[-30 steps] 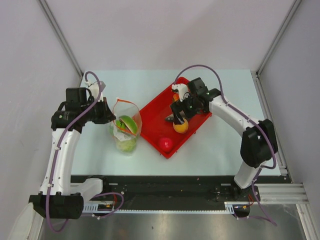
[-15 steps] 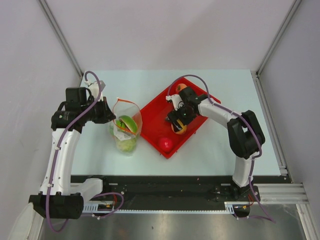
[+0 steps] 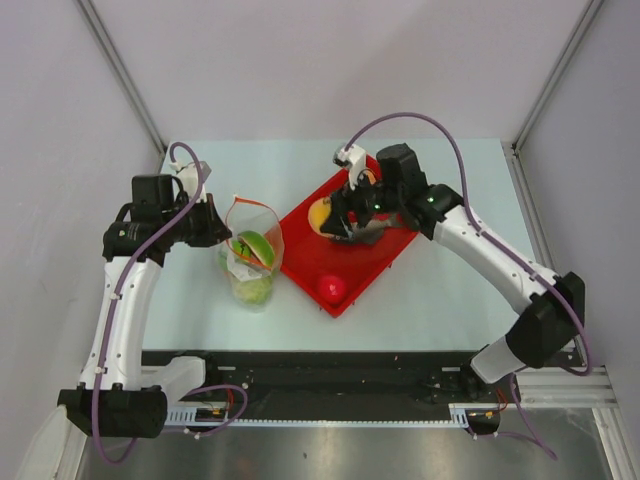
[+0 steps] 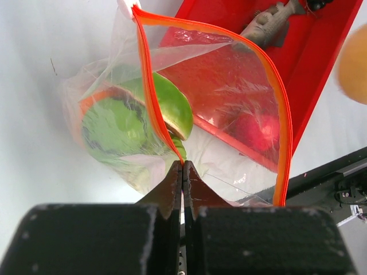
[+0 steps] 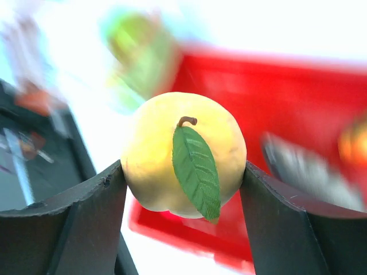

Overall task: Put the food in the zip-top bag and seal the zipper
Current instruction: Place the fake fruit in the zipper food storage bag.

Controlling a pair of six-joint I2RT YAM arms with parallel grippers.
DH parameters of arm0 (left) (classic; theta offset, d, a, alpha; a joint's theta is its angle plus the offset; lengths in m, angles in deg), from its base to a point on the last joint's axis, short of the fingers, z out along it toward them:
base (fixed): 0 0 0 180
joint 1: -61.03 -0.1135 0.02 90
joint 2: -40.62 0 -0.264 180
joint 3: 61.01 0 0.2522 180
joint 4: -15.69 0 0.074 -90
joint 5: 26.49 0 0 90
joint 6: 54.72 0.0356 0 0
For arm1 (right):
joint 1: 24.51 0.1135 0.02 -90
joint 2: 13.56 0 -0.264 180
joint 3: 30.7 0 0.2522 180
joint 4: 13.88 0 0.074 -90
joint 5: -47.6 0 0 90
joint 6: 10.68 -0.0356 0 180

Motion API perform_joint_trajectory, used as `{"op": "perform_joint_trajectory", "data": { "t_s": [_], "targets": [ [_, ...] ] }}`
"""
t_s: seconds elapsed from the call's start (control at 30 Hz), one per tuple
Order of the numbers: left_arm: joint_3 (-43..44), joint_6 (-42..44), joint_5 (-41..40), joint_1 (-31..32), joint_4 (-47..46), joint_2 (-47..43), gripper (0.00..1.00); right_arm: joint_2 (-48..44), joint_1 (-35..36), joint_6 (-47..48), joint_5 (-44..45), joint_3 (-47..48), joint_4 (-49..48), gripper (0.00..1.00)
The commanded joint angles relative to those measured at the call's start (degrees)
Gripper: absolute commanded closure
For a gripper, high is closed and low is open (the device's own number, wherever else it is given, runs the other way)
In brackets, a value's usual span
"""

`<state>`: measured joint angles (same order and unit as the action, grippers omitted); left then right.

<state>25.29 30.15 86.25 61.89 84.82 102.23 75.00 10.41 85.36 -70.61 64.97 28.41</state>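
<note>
The zip-top bag [image 3: 250, 262] is standing on the table [image 3: 440, 290] just left of the red tray [image 3: 305, 255]. Its mouth is gaping upward, and a striped melon [image 4: 112, 132] and a green slice [image 4: 172, 109] are already sitting inside. Its zipper [image 4: 285, 114], the orange-red strip, is curving wide apart in the left wrist view. The white slider tab [image 4: 126, 6] is sitting at the far end, so the seal is not yet made.

The left gripper [image 4: 182, 169] is pinching the near rim of the bag, jaws pressed together on the plastic. It appears to be propping the floppy bag upright and steadying the opening for a drop from above.

Over the tray's far-left part, near the bag's mouth but apart from it, the right gripper [image 5: 183, 172] is clamping a yellow peach [image 5: 183, 152] by its sides. The leaf and stem are facing the wrist camera. The side grip is leaving the fruit's underside free, which should let it fall cleanly once released.

In the tray, a red tomato [image 3: 331, 287] is lying at the near corner and a grey fish [image 3: 368, 232] is lying beneath the right arm, both waiting their turn. By this reckoning the loading is partway through: the peach looks next to go over the opening, and the zipper comes last.
</note>
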Motion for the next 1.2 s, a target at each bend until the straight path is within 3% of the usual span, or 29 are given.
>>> {"op": "perform_joint_trajectory", "data": {
  "t_s": [0.0,0.2,0.5,0.57,0.6,0.73,0.97,1.17],
  "targets": [
    [0.2,-0.7,1.8,-0.1,-2.0,-0.5,1.00,-3.3,5.5,-8.6,-5.1,5.8,-15.2,0.49],
    [0.1,-1.9,2.6,0.0,-2.5,-0.4,1.00,4.1,11.7,-12.3,-3.4,14.0,-18.8,0.49],
    [-0.3,-1.8,2.9,0.0,-2.5,-0.5,1.00,13.1,16.0,-6.2,-1.5,18.3,-15.0,0.45],
    [-0.3,-1.7,2.7,0.0,-2.6,-0.6,1.00,13.8,16.3,-6.1,-1.0,18.3,-14.8,0.38],
    [-0.4,-1.7,2.7,0.0,-2.6,-0.6,1.00,13.8,16.5,-6.1,-0.8,18.4,-14.2,0.23],
    [-0.3,-1.4,2.6,0.0,-2.2,-0.7,1.00,12.3,16.9,-4.5,0.0,19.8,-11.4,0.02],
    [-0.1,-1.5,2.8,0.0,-2.3,-0.5,1.00,6.5,10.9,-4.6,-1.9,15.5,-5.8,0.00],
    [-0.1,-1.5,2.4,0.0,-2.3,-0.5,1.00,5.3,0.3,-3.8,4.8,7.0,-5.2,0.00]
  ]
}}
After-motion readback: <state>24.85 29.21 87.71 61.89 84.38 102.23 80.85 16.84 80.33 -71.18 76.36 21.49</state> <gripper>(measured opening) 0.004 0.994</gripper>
